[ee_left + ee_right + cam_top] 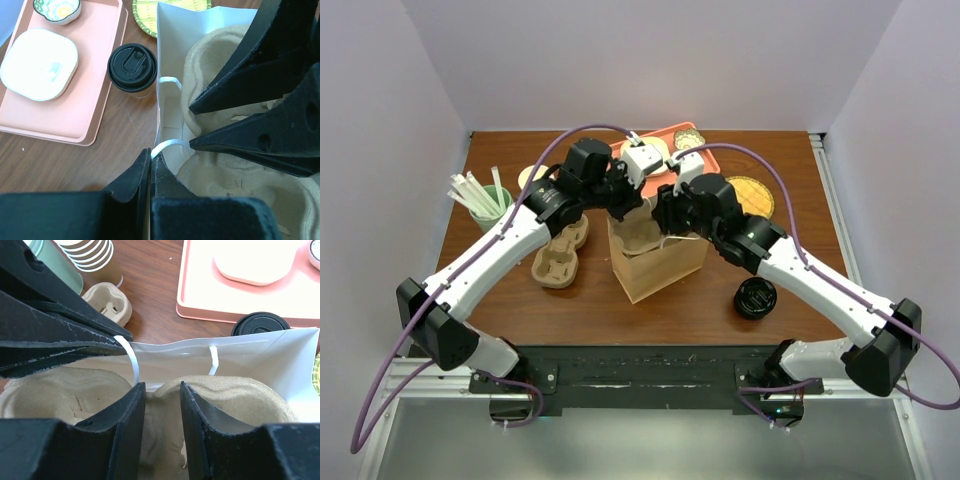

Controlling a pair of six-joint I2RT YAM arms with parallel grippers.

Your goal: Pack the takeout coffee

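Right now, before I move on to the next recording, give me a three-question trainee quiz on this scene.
1. True or false: the lidded coffee cup is already inside the brown paper bag.
2. What sits in the bag? A) pulp cup carrier B) napkins C) loose lids
3. Which gripper is closed on the bag's rim?
Key: 1 false, it stands on the table beside the pink tray. 2 A. 3 the left gripper.

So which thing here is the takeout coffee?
Find the open paper bag in the middle of the scene. Between its wall and the pink tray stands the takeout coffee, a small cup with a round black lid; the stacked cups have no lids.
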